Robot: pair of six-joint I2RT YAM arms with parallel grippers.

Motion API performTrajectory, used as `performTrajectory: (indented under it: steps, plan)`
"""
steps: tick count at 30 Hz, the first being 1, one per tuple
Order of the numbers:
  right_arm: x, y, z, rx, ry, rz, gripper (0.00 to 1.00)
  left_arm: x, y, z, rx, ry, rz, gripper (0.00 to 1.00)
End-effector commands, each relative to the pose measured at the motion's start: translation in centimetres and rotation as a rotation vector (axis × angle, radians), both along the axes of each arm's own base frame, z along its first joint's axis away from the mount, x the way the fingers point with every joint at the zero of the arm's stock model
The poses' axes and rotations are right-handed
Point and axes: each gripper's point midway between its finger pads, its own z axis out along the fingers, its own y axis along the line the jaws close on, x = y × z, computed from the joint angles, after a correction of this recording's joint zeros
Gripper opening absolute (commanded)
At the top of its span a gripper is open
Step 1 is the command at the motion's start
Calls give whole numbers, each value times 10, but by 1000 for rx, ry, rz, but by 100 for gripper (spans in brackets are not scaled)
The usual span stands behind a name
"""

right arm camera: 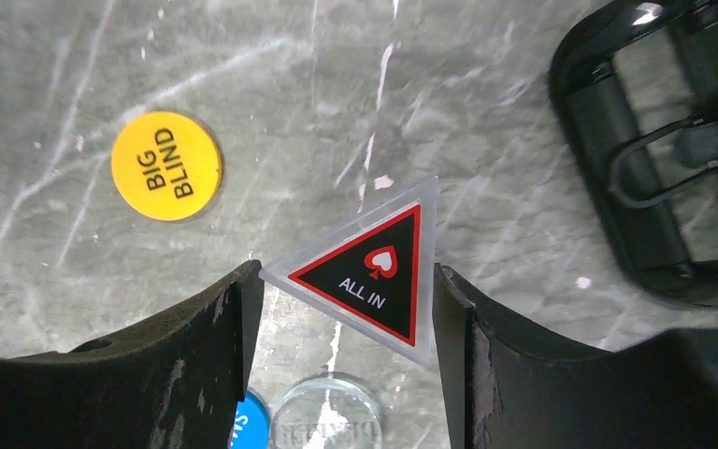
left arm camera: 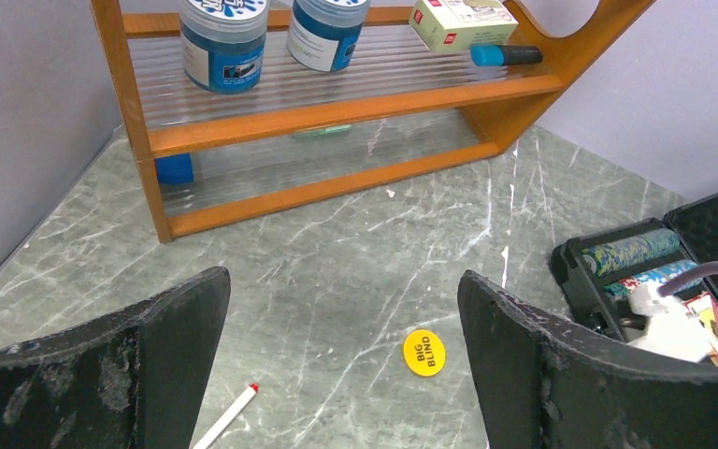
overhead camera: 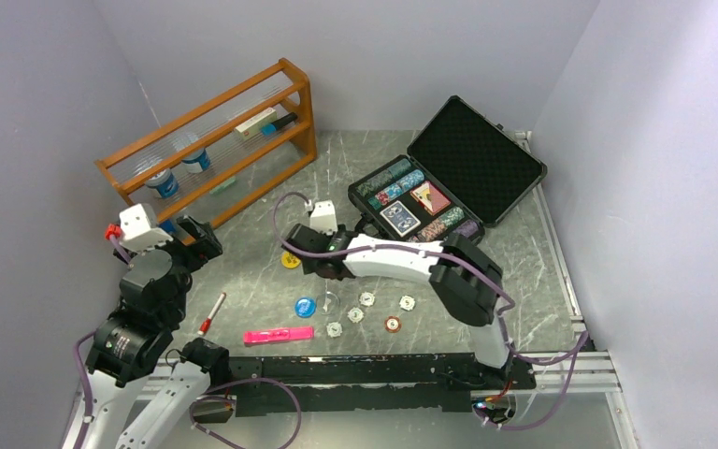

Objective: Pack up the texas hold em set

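The black case [overhead camera: 475, 157] lies open at the back right, with chip rows and two card decks [overhead camera: 415, 208] in its foam tray. My right gripper [right arm camera: 346, 281] is shut on a clear triangular "ALL IN" token [right arm camera: 374, 267], pinched by its edges just in front of the case handle [right arm camera: 659, 159]. The yellow "BIG BLIND" button [right arm camera: 165, 165] lies to its left. A blue button [right arm camera: 248, 428] and a clear disc [right arm camera: 325, 416] lie below the fingers. My left gripper [left arm camera: 341, 309] is open and empty, above the table near the wooden rack.
A wooden rack [overhead camera: 215, 140] with jars and a box stands at the back left. Small white discs [overhead camera: 366, 299] and an orange chip [overhead camera: 391, 324] lie mid-table. A pink marker [overhead camera: 279, 334] and a red-tipped pen [overhead camera: 212, 313] lie near the front.
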Motion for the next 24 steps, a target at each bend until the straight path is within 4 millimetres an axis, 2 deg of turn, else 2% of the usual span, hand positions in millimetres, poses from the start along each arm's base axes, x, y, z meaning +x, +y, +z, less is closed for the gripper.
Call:
performTrajectory:
  steps: [1, 5, 8, 11, 17, 21, 24]
  plan:
    - [21, -2, 57, 101, -120, 5, 52, -2, 0, 10, -16, -25, -1, 97]
    - [38, -23, 80, 109, -158, -39, 53, -1, -2, 9, -24, -15, -5, 97]
    - [57, -50, 93, 124, -183, -91, 53, 1, -4, 10, -29, -17, -11, 97]
    - [80, -89, 96, 114, -192, -167, 53, 4, -6, 11, -28, -16, -18, 97]
    - [120, -165, 85, 71, -170, -298, 54, 12, -11, 8, -30, 0, -30, 97]
    - [150, -212, 92, 18, -221, -316, 57, 18, -17, 6, -34, 8, -45, 97]
    - [170, -230, 93, 27, -236, -231, 59, 23, -21, 4, -38, 15, -58, 97]
